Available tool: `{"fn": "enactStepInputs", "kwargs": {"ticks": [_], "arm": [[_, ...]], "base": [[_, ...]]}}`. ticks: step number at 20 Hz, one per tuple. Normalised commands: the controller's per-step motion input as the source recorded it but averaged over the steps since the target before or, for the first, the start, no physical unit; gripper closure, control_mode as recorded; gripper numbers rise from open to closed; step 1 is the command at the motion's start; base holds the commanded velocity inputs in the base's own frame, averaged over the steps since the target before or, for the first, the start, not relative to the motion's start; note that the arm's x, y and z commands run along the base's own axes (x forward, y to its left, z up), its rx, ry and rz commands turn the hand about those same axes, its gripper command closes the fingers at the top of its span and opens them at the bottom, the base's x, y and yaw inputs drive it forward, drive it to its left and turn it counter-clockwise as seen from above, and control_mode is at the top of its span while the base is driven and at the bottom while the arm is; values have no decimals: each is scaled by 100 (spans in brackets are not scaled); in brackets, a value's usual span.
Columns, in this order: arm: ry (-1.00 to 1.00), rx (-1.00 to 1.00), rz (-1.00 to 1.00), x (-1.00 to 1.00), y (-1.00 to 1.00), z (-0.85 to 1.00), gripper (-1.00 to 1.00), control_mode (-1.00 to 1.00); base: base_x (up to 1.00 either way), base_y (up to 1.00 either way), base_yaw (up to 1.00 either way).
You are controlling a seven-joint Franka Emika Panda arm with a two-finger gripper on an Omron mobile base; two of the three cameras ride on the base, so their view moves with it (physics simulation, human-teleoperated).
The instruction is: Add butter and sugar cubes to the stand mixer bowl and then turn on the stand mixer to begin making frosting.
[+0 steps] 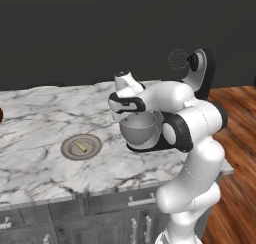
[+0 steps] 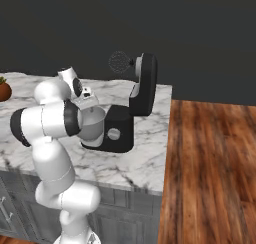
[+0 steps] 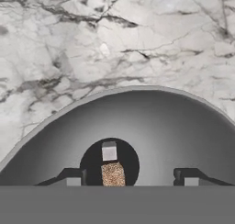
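The stand mixer [image 1: 202, 70] is black, with its head tilted up and the wire whisk [image 1: 177, 59] raised; its silver knob [image 2: 114, 134] faces the front. The grey metal stand mixer bowl [image 1: 139, 129] sits on its base. My gripper [image 3: 129, 178] hangs open just over the bowl [image 3: 137, 126], pointing down into it, nothing between its fingers. A tan-orange sugar cube [image 3: 113, 174] shows at the bowl's dark bottom, next to a small pale grey block [image 3: 109, 151]. The pale-yellow butter [image 1: 81, 147] lies on the flat grey plate [image 1: 94, 149], left of the bowl.
The marble counter [image 1: 40, 113] stretches left and back from the mixer, with cabinet drawers under its front edge. A brown pot [image 2: 4, 90] stands at the far left. Wooden floor [image 2: 210, 163] lies beyond the counter's right end.
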Motion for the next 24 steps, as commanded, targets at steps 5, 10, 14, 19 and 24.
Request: {"fn": "enactStepInputs", "kwargs": {"ticks": [5,10,14,19,24], "arm": [[-21,0,0,-78,46,10,-100,-100],[-35,0,0,-66,42,53,-100,-100],[-36,0,0,-42,20,69,-100,-100],[-19,2,0,-36,15,57,-100,-100],[-3,11,0,-35,16,25,-100,-100]], "base": [[0,0,0],[0,0,0],[0,0,0],[0,0,0],[0,0,0]]}}
